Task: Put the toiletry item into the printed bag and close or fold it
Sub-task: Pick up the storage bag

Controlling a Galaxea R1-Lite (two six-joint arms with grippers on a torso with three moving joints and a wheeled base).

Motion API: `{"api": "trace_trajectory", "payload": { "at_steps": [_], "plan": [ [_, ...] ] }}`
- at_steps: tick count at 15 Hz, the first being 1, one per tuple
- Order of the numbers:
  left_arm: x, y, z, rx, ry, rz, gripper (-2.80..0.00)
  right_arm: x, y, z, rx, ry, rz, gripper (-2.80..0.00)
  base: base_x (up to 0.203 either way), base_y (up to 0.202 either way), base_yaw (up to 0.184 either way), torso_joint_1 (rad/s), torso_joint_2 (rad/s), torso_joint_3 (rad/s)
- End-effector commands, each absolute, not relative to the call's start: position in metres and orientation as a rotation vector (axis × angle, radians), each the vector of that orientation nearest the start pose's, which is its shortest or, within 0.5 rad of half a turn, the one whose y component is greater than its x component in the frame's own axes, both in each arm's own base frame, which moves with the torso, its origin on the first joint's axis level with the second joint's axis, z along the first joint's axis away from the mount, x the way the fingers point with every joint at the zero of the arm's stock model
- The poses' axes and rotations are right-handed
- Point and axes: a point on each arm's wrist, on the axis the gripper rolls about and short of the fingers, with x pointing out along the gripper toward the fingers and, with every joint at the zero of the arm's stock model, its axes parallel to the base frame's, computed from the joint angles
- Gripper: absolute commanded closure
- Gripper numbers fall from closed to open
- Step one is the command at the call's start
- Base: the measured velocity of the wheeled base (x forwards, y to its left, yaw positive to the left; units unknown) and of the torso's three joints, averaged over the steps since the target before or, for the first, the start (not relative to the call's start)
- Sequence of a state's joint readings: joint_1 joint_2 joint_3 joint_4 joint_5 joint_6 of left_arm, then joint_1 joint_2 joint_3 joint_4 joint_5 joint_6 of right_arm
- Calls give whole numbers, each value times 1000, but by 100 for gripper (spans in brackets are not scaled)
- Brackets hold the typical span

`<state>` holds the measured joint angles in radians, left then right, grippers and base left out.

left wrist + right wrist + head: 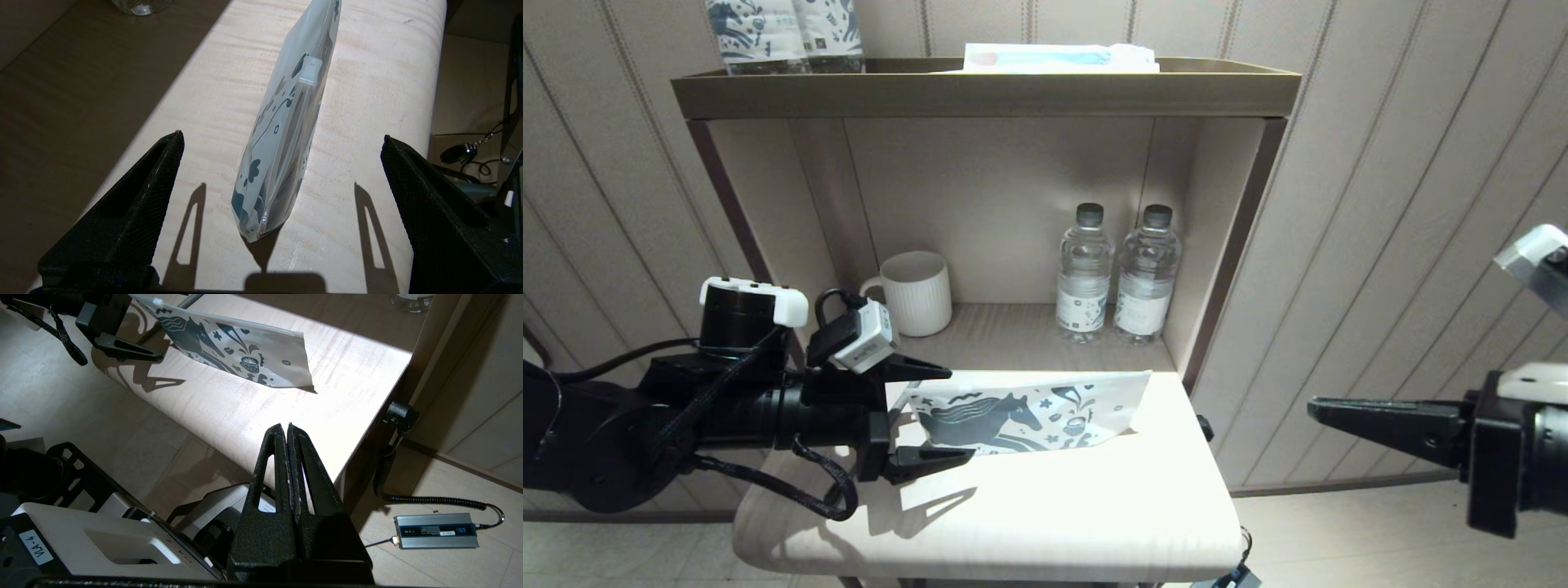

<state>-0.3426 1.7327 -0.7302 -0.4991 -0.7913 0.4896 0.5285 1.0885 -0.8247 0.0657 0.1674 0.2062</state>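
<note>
Left gripper (931, 416) at about 9 o'clock of the table (1045, 523), fingers spread wide, one on each side of the bag's near end, touching neither face. Nothing held. Right gripper (1339, 412) off the table edge at 3 o'clock, well apart from the bag, fingers pressed together on nothing.

Bag (1029, 412) stands on its long edge near table centre, leaning slightly, horse print facing the robot. The left wrist view shows it edge-on: a thin frosted film pouch, translucent, with a slider tab (309, 71) partway along the top seam. A brownish shape shows through the film; cannot tell whether it is the toothbrush. No toothbrush seen anywhere else.

Risks, as I judge them:
- Bag is light and balanced on a narrow edge; a finger brushing one face first would likely tip or skid it across the smooth pale wood.
- Slick, floppy film may buckle or slip out under a pinch instead of being gripped.
- Seam looks partly open on the gripper's side of the slider; closing it needs the bag steadied, and the right gripper is far off.
- Bottles (1115, 278) and mug (915, 292) sit in the alcove at 12 o'clock; a shoved bag could slide toward them.
</note>
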Motion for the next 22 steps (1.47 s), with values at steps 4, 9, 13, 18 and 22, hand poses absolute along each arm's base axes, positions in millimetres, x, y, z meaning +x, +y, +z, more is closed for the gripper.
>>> {"api": "trace_trajectory", "payload": {
  "at_steps": [4,9,13,18,22],
  "plan": [
    [273,-115,140,309,235,-1213,-280,126,78,257,134,413,654,0,0,0,0,0,0,0],
    [275,-121,140,314,230,-1229,0,126,78,257,134,413,654,0,0,0,0,0,0,0],
    [274,-121,127,372,227,-1254,0,127,79,257,132,417,653,0,0,0,0,0,0,0],
    [276,-123,132,381,204,-1255,0,130,81,259,130,413,654,0,0,0,0,0,0,0],
    [268,-121,178,316,180,-1230,0,138,87,290,133,319,676,0,0,0,0,0,0,0]
  ]
}}
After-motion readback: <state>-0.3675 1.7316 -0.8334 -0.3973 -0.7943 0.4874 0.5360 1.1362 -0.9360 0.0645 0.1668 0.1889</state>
